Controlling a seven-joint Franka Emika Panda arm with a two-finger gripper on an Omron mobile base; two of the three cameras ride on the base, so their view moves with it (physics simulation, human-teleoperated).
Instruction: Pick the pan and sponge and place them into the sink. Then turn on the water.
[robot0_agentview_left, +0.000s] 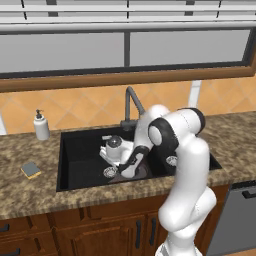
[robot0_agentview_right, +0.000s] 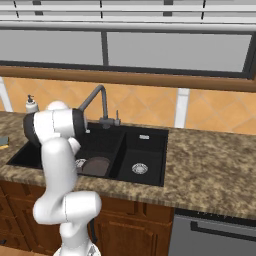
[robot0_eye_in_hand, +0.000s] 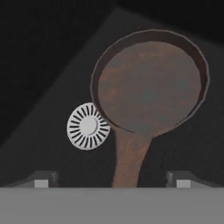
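Note:
The dark brown pan (robot0_eye_in_hand: 151, 85) lies flat on the floor of the black sink's (robot0_agentview_left: 80, 157) large basin, beside the silver drain (robot0_eye_in_hand: 88, 126). Its handle (robot0_eye_in_hand: 127, 162) runs toward me and passes well below my fingertips. My gripper (robot0_eye_in_hand: 112, 183) hovers well above the handle, open, with both fingers (robot0_eye_in_hand: 41, 182) well clear of it. From the right base view the pan (robot0_agentview_right: 96, 166) shows past my arm. The yellow sponge with its grey-blue top (robot0_agentview_left: 31, 170) rests on the counter left of the sink. No water runs from the dark faucet (robot0_agentview_left: 133, 104).
A white soap dispenser (robot0_agentview_left: 41, 126) stands at the back left of the granite counter (robot0_agentview_left: 30, 195). The smaller basin (robot0_agentview_right: 142, 150) with its own drain (robot0_agentview_right: 139, 168) lies to the right. A grey dishwasher front (robot0_agentview_left: 240, 220) sits below the counter at right.

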